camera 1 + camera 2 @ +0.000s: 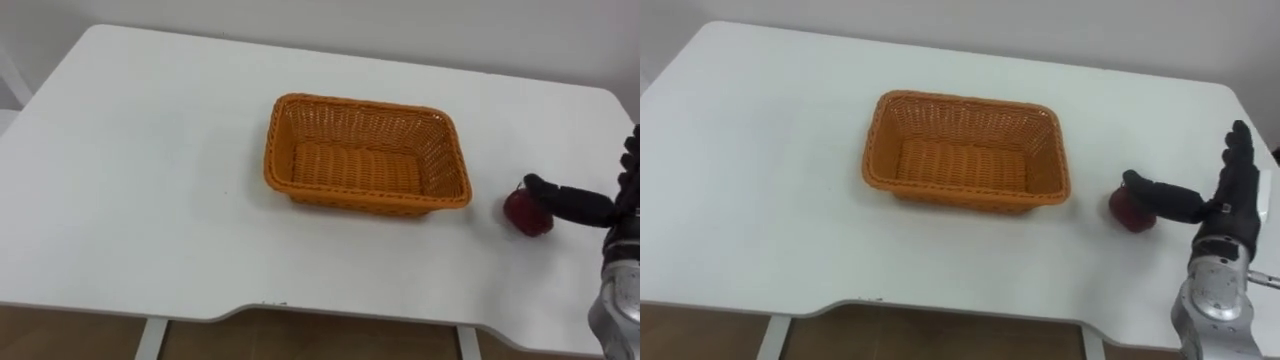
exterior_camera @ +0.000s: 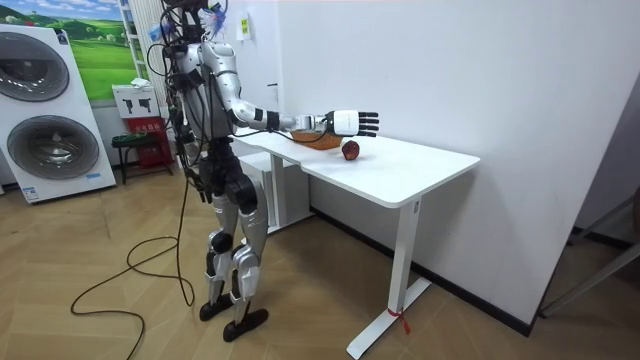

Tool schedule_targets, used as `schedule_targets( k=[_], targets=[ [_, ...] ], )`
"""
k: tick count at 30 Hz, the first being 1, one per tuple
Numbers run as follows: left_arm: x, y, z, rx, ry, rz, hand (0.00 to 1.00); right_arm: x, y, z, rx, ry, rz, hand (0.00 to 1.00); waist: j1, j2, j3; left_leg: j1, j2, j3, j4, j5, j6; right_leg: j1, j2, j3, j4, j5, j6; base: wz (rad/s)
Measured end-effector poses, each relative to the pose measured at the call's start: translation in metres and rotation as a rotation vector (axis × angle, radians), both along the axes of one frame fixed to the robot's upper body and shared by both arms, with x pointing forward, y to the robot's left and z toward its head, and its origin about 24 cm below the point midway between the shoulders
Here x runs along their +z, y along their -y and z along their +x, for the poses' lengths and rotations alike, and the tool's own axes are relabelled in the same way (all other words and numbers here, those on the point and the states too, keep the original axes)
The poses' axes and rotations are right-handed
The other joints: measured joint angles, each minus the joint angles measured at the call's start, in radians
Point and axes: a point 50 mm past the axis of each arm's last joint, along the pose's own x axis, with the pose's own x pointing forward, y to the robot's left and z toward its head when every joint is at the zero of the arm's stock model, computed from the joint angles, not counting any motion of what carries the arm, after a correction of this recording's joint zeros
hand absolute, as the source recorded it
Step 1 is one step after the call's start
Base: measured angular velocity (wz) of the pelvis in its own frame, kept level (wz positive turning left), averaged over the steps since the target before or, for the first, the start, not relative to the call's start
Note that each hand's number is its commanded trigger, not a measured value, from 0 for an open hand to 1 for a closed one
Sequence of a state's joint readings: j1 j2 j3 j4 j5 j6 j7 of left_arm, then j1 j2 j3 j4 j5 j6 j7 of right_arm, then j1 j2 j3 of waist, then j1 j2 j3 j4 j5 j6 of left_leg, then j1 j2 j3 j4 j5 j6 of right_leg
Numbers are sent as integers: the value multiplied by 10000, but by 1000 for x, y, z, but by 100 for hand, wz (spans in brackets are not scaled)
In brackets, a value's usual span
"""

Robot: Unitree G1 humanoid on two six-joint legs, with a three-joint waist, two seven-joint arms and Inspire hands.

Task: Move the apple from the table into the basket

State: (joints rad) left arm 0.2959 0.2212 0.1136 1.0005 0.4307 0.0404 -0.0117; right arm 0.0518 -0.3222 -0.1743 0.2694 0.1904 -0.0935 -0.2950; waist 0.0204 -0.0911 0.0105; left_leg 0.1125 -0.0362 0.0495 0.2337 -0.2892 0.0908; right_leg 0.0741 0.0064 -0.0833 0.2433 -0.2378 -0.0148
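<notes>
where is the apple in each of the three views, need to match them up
Left eye view: apple at far right on the table, just past the basket's right end, with the right hand's thumb reaching over it.
Right eye view: apple right of centre, same spot by the basket.
Room view: apple upper middle, on the table below the outstretched right hand.
Shared landmark: the orange basket next to the apple.

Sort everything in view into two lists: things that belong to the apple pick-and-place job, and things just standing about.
Job: apple; right hand, open, thumb at the apple; orange wicker basket, likely the target; white table.
Standing about: washing machine; small stool beside it.
</notes>
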Motion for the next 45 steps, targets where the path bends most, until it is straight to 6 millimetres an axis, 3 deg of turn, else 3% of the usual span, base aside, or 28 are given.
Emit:
schedule_targets(
  k=[9,13,18,23,25,26,28,34,45],
  targets=[
    [0,0,0,-28,-1,24,0,-2,-5,2,762,-364,-442,0,80,98,-11,33,1,-10,3,0,0,96,2,-25,-94,24,1,1],
    [-1,1,-2,-9,-92,9,0,-20,-9,-2,1087,-1247,-519,0,104,185,-101,48,25,-12,3,0,0,169,36,-18,-247,115,-5,0],
    [-1,1,-3,-75,-139,71,0,-30,-9,-6,1363,-1902,-752,0,99,273,-83,177,25,-36,-19,0,0,318,30,-40,-283,117,-3,1],
    [0,0,-1,-87,-51,113,0,-32,-9,-7,1426,-2069,-894,0,92,264,-88,209,33,-36,-44,1,-2,350,37,-21,-292,118,-5,0],
    [0,0,0,-98,-25,132,0,-41,-6,-12,1325,-2512,-798,0,98,229,-101,239,32,-51,-46,1,-2,430,31,-73,-366,143,-2,6],
    [0,0,1,-98,-21,142,0,-45,-6,-14,1302,-2698,-754,19,96,211,-99,249,32,-66,-46,1,-2,457,32,-85,-397,153,-1,7],
    [0,0,0,-92,-21,175,0,-56,-5,-20,1318,-3220,-619,100,101,173,-87,299,31,-80,-52,1,-2,506,29,-103,-390,156,0,2],
    [1,-2,-1,-87,-68,239,0,-61,-2,-24,1158,-3378,-580,100,99,113,-129,352,31,-93,-32,1,-2,592,27,-172,-393,166,0,1],
    [0,-1,-1,-185,-91,208,0,-67,5,-31,705,-3509,-442,100,109,161,-127,566,46,-96,-33,-1,-5,806,53,-128,-394,192,-7,0]
  ],
)
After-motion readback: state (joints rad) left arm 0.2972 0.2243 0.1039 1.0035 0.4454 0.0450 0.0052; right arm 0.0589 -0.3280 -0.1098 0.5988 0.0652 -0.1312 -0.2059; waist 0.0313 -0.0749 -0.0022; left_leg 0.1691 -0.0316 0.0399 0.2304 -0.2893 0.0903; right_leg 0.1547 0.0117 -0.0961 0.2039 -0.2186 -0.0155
